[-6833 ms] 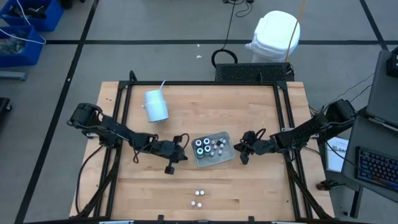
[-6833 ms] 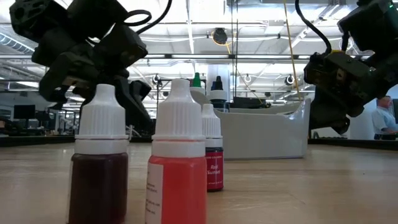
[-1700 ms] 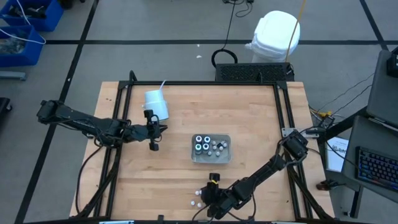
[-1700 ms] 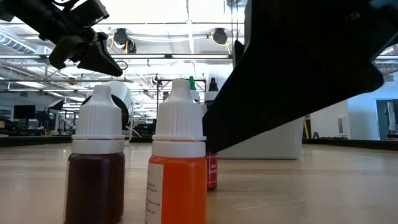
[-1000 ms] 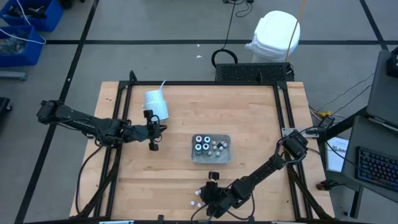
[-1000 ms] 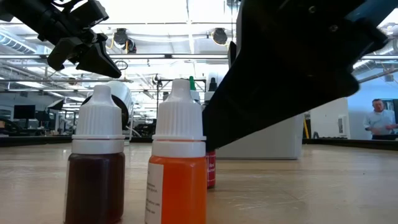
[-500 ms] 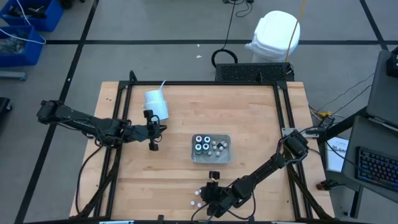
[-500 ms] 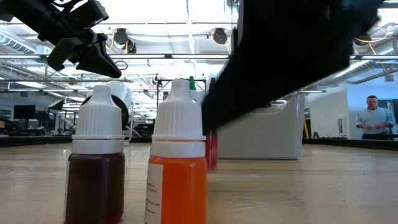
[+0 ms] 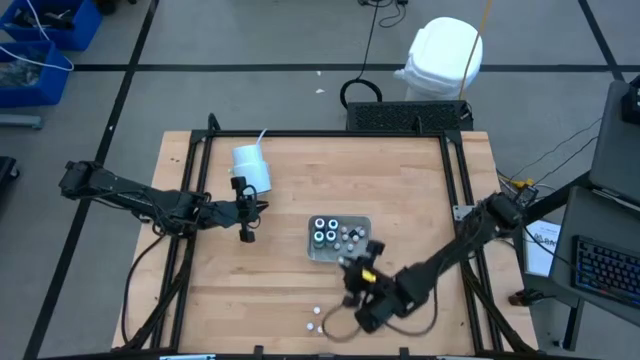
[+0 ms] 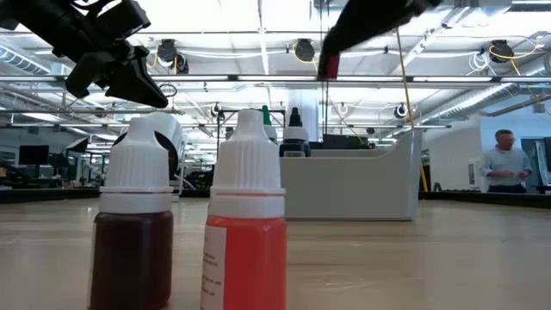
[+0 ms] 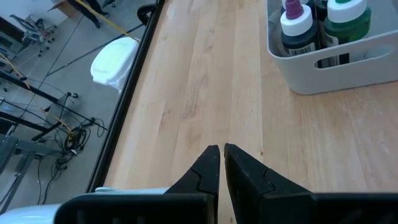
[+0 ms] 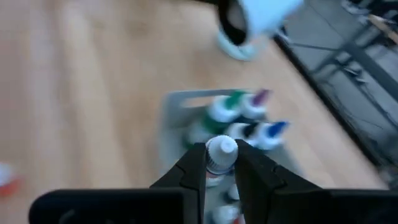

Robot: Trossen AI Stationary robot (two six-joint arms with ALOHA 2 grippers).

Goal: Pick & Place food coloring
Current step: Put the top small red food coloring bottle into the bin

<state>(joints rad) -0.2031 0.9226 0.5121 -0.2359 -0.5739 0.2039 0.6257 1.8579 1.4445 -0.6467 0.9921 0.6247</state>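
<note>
Three small white-capped food coloring bottles stand on the table near its near edge, among them one dark brown point(image 10: 136, 226) and one orange-red point(image 10: 248, 226); they also show in the high view point(image 9: 316, 318). My right gripper point(image 9: 352, 263) is in the air just near of the clear tray point(image 9: 340, 240), shut on a fourth small red bottle point(image 10: 328, 65). The tray holds several larger bottles point(image 12: 239, 112). My left gripper point(image 9: 246, 216) is shut and empty, hovering left of the tray. My right gripper pinches the small bottle between its two fingers at its white-capped upper end point(image 12: 221, 149). The red body point(image 10: 328, 65) hangs below the fingers, lifted clear of the table.
A white cup with a straw point(image 9: 251, 168) lies at the table's far left. The tray's wall point(image 11: 323, 68) stands ahead of my left gripper. Bare wood lies between the tray and the three standing bottles. A person point(image 10: 502, 164) stands in the room beyond the table.
My right gripper has risen from the table's near edge and gone toward the far edge, to the tray, carrying the small red bottle lifted clear. The other three bottles have stayed where they were.
</note>
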